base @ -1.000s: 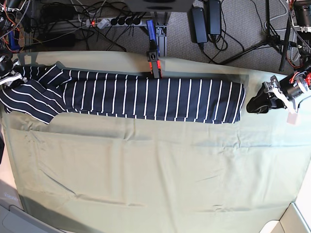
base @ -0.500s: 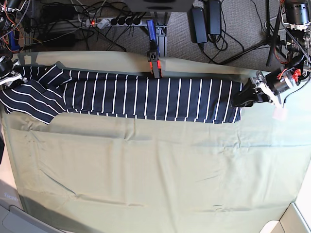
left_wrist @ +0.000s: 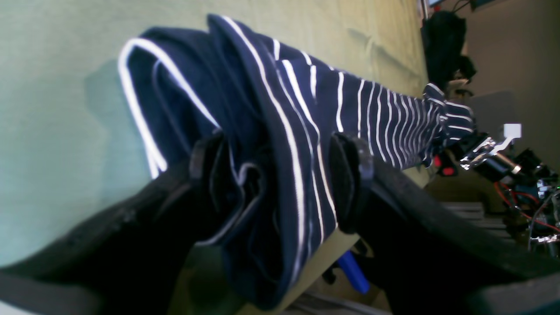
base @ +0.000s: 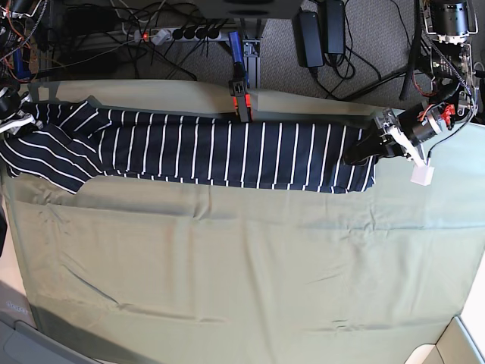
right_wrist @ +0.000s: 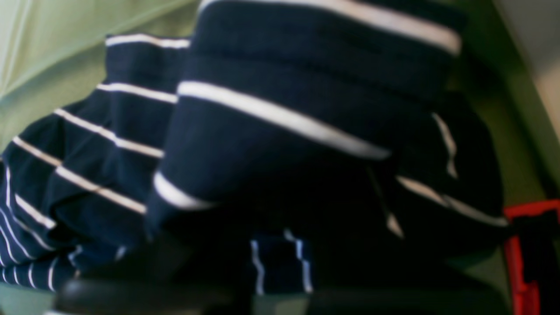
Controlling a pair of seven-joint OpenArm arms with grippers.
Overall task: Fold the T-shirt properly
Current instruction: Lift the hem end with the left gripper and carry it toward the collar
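**Shirt spanned between both arms**

The T-shirt (base: 227, 152) lies as a long folded band across the upper part of the base view, on the pale green cloth (base: 242, 265). At the right end, the left gripper (left_wrist: 280, 183) stands with jaws partly open, the hem bunched between them. At the far left edge, the right gripper (base: 14, 114) is clamped on the sleeve end.

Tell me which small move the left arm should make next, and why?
Probably close the left gripper: its jaws stand open on both sides of the striped T-shirt hem, with cloth bunched between them, while the right gripper is shut at the other end.
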